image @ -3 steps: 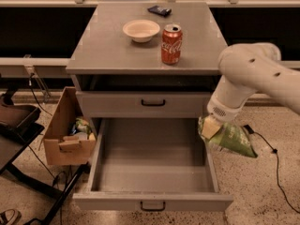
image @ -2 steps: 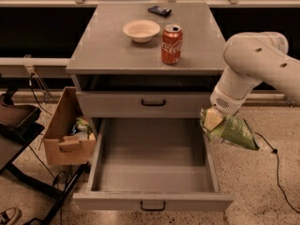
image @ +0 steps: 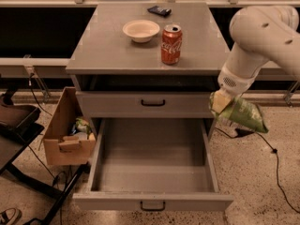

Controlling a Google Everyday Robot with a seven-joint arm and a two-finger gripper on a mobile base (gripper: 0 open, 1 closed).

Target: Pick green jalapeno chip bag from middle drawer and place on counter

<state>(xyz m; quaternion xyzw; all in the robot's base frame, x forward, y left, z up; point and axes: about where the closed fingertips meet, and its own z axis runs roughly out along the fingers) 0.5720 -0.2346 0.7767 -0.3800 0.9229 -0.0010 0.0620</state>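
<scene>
The green jalapeno chip bag (image: 243, 117) hangs in my gripper (image: 220, 104), which is shut on the bag's left end. Both are to the right of the cabinet, beside the shallower drawer front and above the right wall of the middle drawer (image: 152, 168). That drawer is pulled fully out and its grey floor is bare. The counter (image: 117, 46) is the cabinet's flat grey top, above and left of the gripper. My white arm (image: 258, 36) comes down from the upper right.
A red soda can (image: 171, 44), a cream bowl (image: 141, 31) and a small dark object (image: 159, 11) sit on the counter. An open cardboard box (image: 65, 130) with items stands left of the drawer. A black cable (image: 276, 158) lies on the floor at right.
My gripper has lifted the chip bag upward and slightly right, from beside the open drawer toward counter height. The drawer and counter items have not moved.
</scene>
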